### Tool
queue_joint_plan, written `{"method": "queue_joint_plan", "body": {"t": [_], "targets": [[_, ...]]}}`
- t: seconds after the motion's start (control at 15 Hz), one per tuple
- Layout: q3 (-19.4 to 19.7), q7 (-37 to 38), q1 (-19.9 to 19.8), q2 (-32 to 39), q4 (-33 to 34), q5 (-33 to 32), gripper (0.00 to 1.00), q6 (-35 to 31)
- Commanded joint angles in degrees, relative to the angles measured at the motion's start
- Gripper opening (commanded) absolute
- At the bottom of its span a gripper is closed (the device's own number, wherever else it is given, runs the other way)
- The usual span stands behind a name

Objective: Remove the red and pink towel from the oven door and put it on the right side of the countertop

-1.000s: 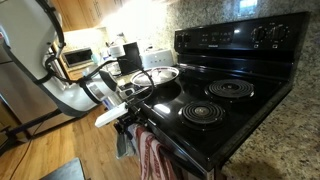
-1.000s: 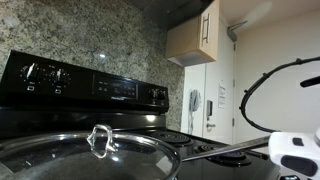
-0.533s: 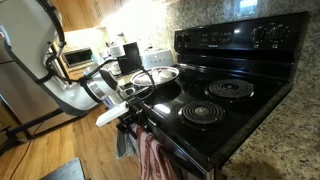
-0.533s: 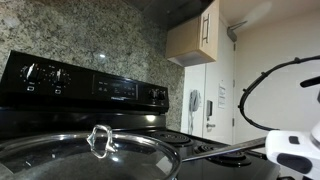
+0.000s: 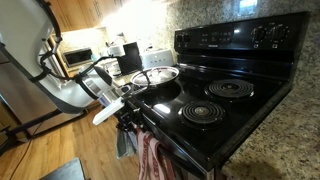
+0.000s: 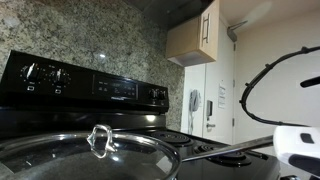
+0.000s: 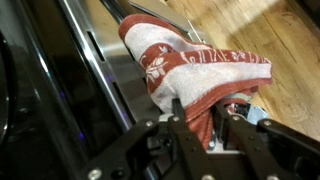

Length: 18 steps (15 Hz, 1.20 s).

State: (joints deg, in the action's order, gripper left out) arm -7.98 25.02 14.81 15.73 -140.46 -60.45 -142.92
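Hand (image 7: 202, 113) straddles the red and pink towel (image 7: 190, 65) (bunched).

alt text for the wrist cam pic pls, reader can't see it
A red and pink towel hangs folded over the bar handle of the black oven door, and the end effector straddles its lower fold; whether it is pinching the cloth is unclear. Wooden floor shows behind.

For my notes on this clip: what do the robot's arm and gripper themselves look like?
The arm has smooth, rounded white shells with dark joints. A thin black cable loops loosely above it, seen in both exterior views. The gripper is black, with two slim, straight-sided fingers on a dark linkage body. No readable markings show.
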Motion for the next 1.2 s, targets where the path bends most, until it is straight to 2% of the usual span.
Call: {"method": "queue_joint_plan", "body": {"t": [0.0, 0.2, 0.47, 0.53, 0.6, 0.93, 1.0, 1.07, 1.13], "targets": [[-1.78, 6.64, 3.03, -3.67, -3.45, -2.33, 0.02, 5.20], [-4.19, 9.86, 4.67, -5.95, -5.73, -2.48, 0.02, 9.45], [-4.87, 9.12, 3.37, -4.71, -5.94, -2.47, 0.02, 7.73], [-4.41, 8.88, 2.52, -4.50, -6.04, -2.50, 0.34, 5.82], [-4.01, 8.90, 2.09, -4.44, -6.05, -3.08, 0.35, 5.37], [-2.85, 7.46, -0.47, -3.81, -5.70, -1.95, 0.70, 4.20], [-2.61, 7.78, -0.77, -3.73, -5.62, -2.11, 0.29, 4.26], [-2.44, 7.75, -0.92, -3.65, -5.53, -2.62, 0.34, 4.29], [-2.32, 7.83, -1.00, -3.49, -5.39, -2.86, 0.33, 4.51]]}}
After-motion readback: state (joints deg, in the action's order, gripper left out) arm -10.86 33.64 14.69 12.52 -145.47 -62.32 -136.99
